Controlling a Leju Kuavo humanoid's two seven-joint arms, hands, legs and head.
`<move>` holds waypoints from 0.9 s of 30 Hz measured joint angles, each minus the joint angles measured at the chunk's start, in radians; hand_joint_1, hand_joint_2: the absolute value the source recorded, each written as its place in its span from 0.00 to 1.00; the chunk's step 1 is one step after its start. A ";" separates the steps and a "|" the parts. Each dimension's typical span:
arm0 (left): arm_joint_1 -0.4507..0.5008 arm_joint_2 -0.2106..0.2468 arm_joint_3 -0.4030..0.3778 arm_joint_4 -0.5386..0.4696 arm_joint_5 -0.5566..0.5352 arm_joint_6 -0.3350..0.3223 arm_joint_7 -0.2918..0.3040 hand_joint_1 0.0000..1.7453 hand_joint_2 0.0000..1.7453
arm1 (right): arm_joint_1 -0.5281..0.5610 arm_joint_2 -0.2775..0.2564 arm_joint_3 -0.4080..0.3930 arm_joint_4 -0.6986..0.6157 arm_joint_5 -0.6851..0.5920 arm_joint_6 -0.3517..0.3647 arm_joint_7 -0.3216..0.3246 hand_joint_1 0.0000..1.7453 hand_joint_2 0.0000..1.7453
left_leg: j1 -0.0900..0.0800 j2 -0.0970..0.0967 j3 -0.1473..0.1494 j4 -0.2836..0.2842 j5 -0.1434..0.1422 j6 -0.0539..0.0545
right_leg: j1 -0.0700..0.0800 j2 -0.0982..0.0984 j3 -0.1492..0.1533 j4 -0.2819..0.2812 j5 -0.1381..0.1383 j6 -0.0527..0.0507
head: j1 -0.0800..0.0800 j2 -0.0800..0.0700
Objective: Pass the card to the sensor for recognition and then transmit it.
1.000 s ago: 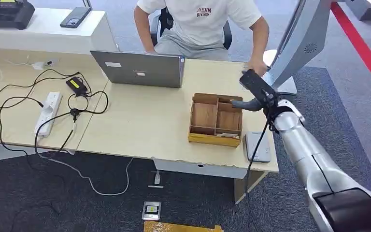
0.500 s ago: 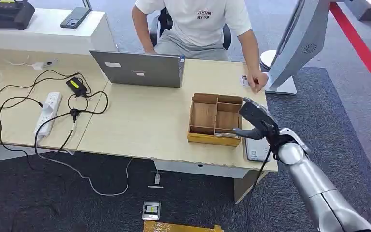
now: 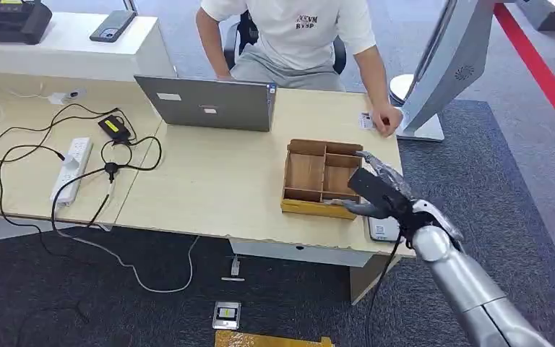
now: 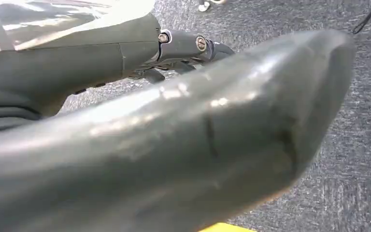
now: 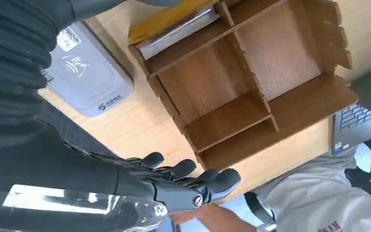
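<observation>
Head view: "RYSP" can be read on the shirt (image 3: 305,22) of a person seated at the far edge of the tabletop (image 3: 209,181). A card (image 3: 366,121) lies under the person's hand near the far right corner. The right robot hand (image 3: 376,189), open and holding nothing, hovers over the box (image 3: 323,178) by the right edge. Grey carpet (image 3: 520,188) covers the floor.

Right wrist view: a grey sensor (image 5: 87,72) bearing a contactless symbol is seen beside the box.

Left wrist view: the left robot hand's (image 4: 174,145) state cannot be told.

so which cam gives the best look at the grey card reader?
Right wrist view: the flat grey card reader shows mostly, logo visible. In the head view, the right hand covers most of it.
</observation>
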 joint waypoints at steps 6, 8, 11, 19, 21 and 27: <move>0.000 0.000 0.000 0.000 -0.002 0.000 0.001 0.00 0.00 | 0.027 0.003 0.028 -0.027 0.155 -0.077 0.033 0.00 1.00 | 0.000 0.000 0.000 0.000 0.000 0.000 | 0.000 0.000 0.000 0.000 0.000 0.000 | 0.000 0.000; 0.000 0.000 0.000 0.000 -0.002 0.000 0.001 0.00 0.00 | 0.035 0.004 0.034 -0.030 0.175 -0.083 0.033 0.00 1.00 | 0.000 0.000 0.000 0.000 0.000 0.000 | 0.000 0.000 0.000 0.000 0.000 0.000 | 0.000 0.000; 0.000 0.000 0.000 0.000 0.000 0.000 0.002 0.00 0.00 | 0.045 0.007 0.048 -0.031 0.224 -0.091 0.032 0.00 1.00 | 0.000 0.000 0.000 0.000 0.000 0.000 | 0.000 0.000 0.000 0.000 0.000 0.000 | 0.000 0.000; -0.001 -0.002 0.000 0.000 0.002 0.005 0.010 0.00 0.00 | 0.067 0.032 0.079 -0.030 0.371 -0.165 0.084 0.00 1.00 | 0.000 0.000 0.000 0.000 0.000 0.000 | 0.000 0.000 0.000 0.000 0.000 0.000 | 0.000 0.000; -0.001 -0.004 0.000 0.000 0.003 0.005 0.015 0.00 0.00 | 0.067 0.041 0.085 -0.026 0.386 -0.180 0.093 0.00 1.00 | 0.000 0.000 0.000 0.000 0.000 0.000 | 0.000 0.000 0.000 0.000 0.000 0.000 | 0.000 0.000; -0.001 -0.009 0.000 0.000 0.008 0.006 0.017 0.00 0.00 | 0.062 0.075 0.103 -0.001 0.444 -0.220 0.102 0.00 1.00 | 0.000 0.000 -0.001 0.000 0.000 0.000 | 0.000 0.000 0.000 0.000 0.000 0.000 | 0.000 0.000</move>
